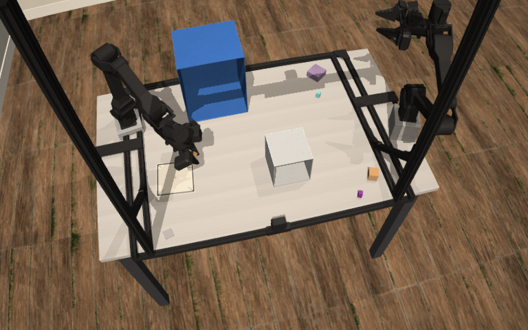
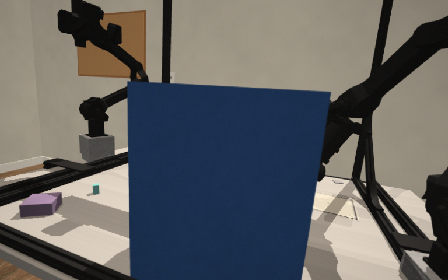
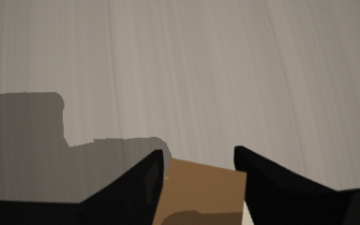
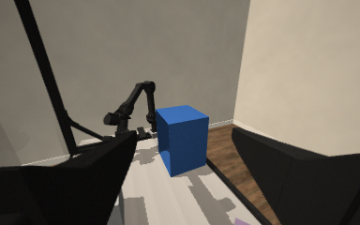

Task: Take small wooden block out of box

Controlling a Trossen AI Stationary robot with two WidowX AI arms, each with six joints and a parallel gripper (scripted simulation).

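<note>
Brown-orange and blocky, the small wooden block is clamped between the left gripper's fingers, outside the blue box, near the marked square. Beyond a tabletop corner, the right gripper's fingers stand wide apart.

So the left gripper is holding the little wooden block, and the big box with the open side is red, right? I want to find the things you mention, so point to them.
The big box (image 1: 208,45) (image 2: 224,181) (image 4: 188,145) isn't red, it's blue, and the top view shows that. The rest is right: its side is open, and the left gripper (image 1: 191,158) (image 3: 198,156) is holding the little wooden block (image 1: 195,154) (image 3: 203,189).
</note>
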